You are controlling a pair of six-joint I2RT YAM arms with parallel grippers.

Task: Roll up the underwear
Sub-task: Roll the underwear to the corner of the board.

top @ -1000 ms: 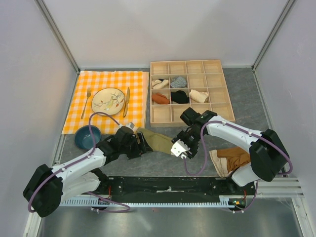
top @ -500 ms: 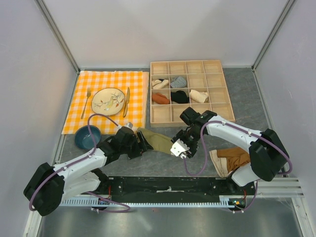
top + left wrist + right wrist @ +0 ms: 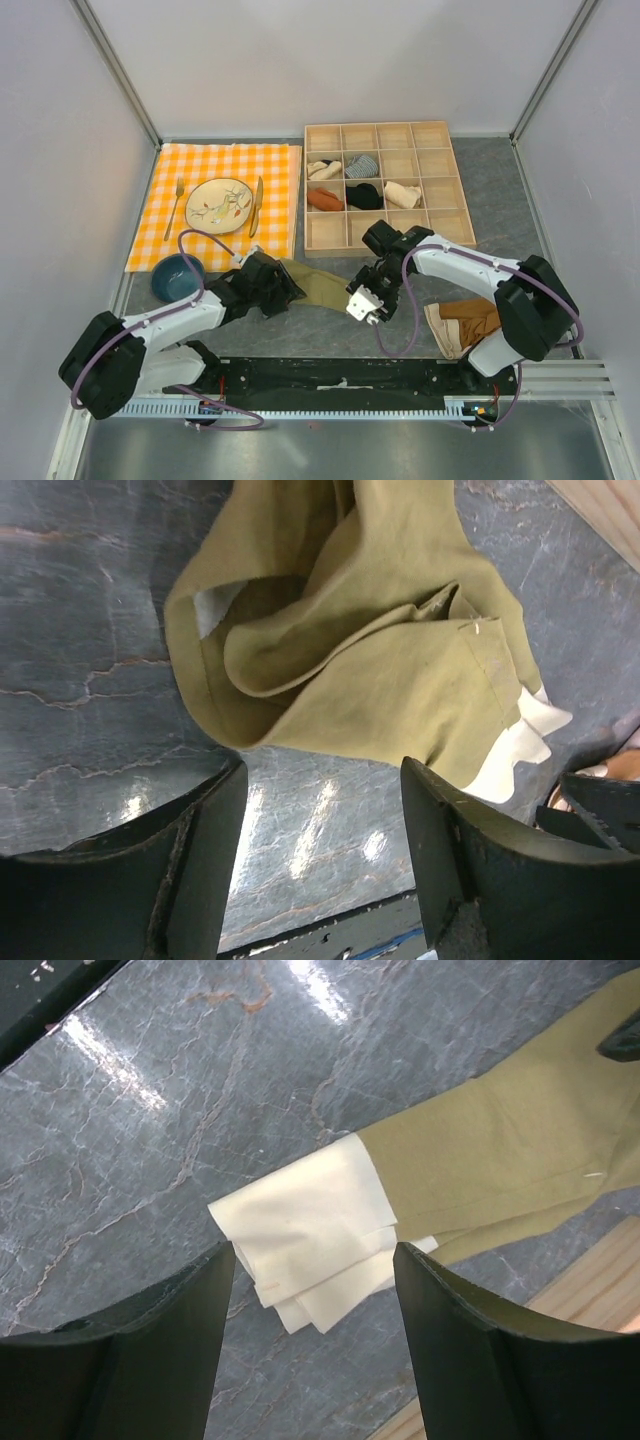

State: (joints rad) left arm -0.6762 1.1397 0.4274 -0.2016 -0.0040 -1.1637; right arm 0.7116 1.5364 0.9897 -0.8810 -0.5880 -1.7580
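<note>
Underwear [image 3: 318,287] lies bunched on the table [image 3: 500,180], left gripper [image 3: 322,780] and right gripper [image 3: 315,1280] gaping empty over opposite ends, likely to straighten it.

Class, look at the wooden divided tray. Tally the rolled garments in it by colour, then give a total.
Cream rolls: 2
Striped roll: 1
Rust-orange roll: 1
Black roll: 1
Total: 5
</note>
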